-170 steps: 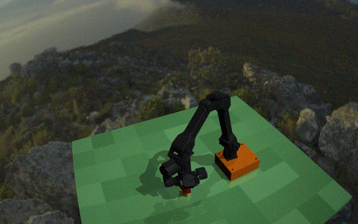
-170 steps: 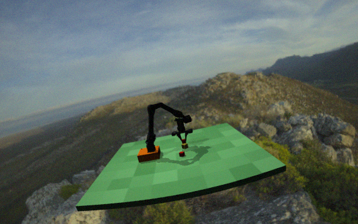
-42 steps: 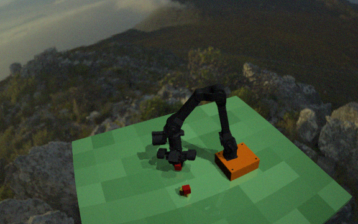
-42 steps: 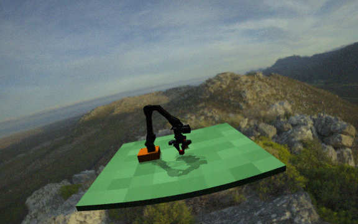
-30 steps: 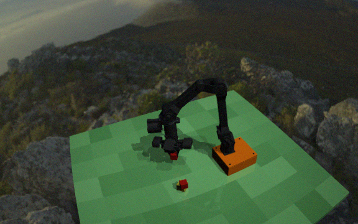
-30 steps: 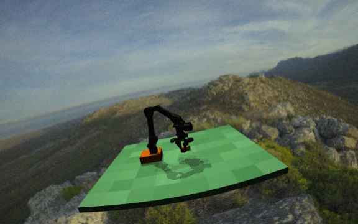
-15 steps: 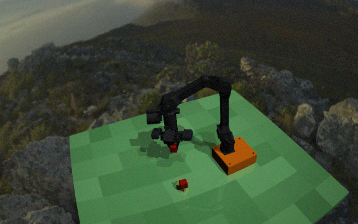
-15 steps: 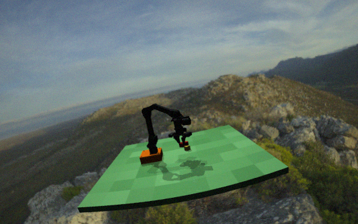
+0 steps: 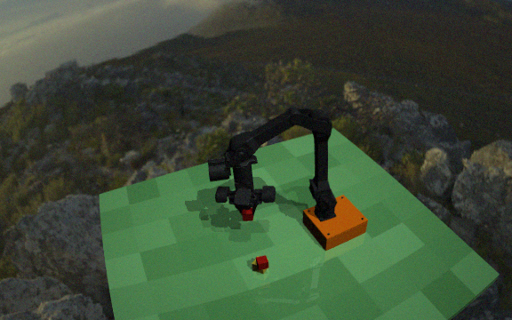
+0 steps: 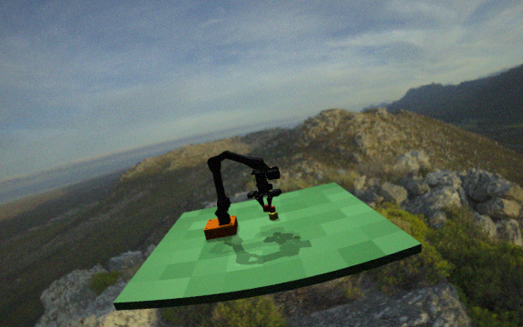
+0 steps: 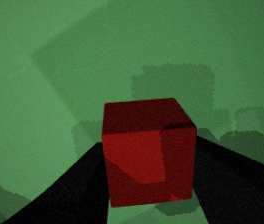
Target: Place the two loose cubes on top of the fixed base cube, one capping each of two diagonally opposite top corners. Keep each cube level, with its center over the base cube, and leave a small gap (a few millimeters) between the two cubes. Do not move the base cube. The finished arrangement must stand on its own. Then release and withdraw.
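Note:
A red cube (image 9: pixel 247 215) (image 11: pixel 150 155) is pinched between the black fingers of my gripper (image 9: pixel 247 212) (image 11: pixel 145 148), which is shut on it and holds it above the table. The yellow base cube (image 9: pixel 263 271) (image 10: pixel 273 217) stands on the table in front of the arm. The other red cube (image 9: pixel 261 262) sits on top of it, with yellow showing at its left and below. In the top view the held cube is behind and left of the base cube, well apart. In the exterior view the red cubes overlap above the yellow one. The base cube is outside the wrist view.
The arm stands on an orange box (image 9: pixel 347 218) (image 10: pixel 221 228) on the green table (image 9: pixel 172 267) (image 10: pixel 334 245). The arm's shadow falls on the table beneath and around the gripper. The table has open edges, with rocky ground beyond.

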You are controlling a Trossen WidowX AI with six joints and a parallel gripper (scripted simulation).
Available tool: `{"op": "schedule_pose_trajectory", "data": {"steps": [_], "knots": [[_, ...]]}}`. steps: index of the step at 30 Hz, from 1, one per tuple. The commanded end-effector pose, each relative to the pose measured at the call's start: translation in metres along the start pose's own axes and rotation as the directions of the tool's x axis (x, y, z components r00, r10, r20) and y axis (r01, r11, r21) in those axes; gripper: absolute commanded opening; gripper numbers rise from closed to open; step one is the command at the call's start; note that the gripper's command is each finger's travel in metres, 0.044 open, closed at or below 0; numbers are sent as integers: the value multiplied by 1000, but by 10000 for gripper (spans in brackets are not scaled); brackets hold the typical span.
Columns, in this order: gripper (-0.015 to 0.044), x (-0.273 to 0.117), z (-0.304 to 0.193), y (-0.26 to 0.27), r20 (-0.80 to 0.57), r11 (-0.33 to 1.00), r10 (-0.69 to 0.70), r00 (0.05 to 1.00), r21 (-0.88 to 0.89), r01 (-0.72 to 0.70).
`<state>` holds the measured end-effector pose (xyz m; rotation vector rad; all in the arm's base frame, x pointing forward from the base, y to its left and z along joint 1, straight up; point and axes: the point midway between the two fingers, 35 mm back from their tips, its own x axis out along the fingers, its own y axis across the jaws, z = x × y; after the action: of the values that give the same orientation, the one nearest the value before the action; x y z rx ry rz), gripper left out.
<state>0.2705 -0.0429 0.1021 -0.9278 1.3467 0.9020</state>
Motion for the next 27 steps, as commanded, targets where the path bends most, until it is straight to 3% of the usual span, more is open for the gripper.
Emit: {"op": "schedule_pose_trajectory", "data": {"steps": [1, 27], "knots": [[105, 0, 13, 0, -2, 999, -2, 1000, -37, 2], [105, 3, 93, 21, 5, 958, 0, 1000, -288, 2]]}}
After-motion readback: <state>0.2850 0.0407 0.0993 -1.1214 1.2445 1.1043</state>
